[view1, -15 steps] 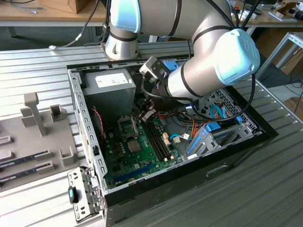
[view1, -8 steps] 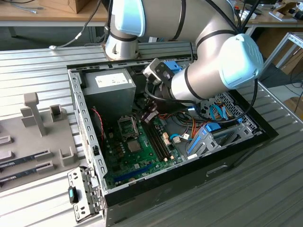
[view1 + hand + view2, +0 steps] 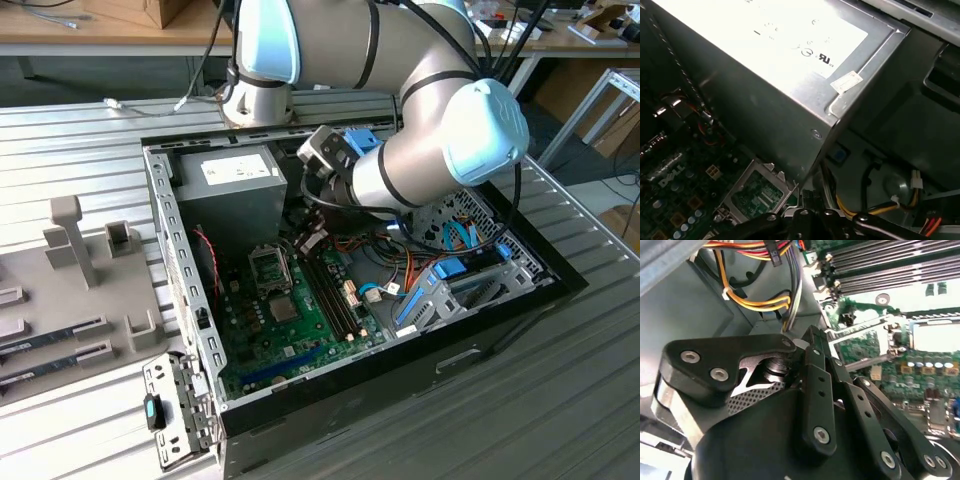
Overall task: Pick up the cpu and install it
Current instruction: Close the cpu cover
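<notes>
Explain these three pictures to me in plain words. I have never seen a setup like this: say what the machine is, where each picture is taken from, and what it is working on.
The machine is a robot arm, silver with pale blue caps. The exterior view comes from a camera standing off the arm. It shows the arm reaching into an open computer case on a metal table. Inside lie the green motherboard and a grey power-supply box. A grey holder tray sits at that view's left.

Both wrist views come from cameras riding on the arm. The second wrist view shows the black gripper near the open processor socket. The first wrist view shows the power-supply box close up, with the socket frame below it. I can see the cpu itself in the socket.
</notes>
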Controlling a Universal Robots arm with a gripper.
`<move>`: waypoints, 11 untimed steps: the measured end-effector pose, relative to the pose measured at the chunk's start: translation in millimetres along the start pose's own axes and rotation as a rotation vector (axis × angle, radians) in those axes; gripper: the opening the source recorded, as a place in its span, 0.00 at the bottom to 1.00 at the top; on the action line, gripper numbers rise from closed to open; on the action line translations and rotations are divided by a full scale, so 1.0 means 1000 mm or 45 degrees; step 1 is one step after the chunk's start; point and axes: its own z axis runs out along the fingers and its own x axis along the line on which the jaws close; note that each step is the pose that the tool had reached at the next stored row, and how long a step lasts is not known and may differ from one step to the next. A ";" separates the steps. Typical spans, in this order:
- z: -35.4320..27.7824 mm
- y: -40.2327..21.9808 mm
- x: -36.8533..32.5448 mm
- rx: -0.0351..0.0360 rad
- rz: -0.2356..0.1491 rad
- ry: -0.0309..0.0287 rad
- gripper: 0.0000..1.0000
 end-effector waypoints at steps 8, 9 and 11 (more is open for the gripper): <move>0.0108 -0.0053 0.0004 0.0003 0.001 -0.0006 0.11; 0.0118 -0.0053 0.0002 0.0003 0.001 -0.0006 0.11; 0.0153 -0.0050 -0.0006 0.0002 0.001 -0.0006 0.11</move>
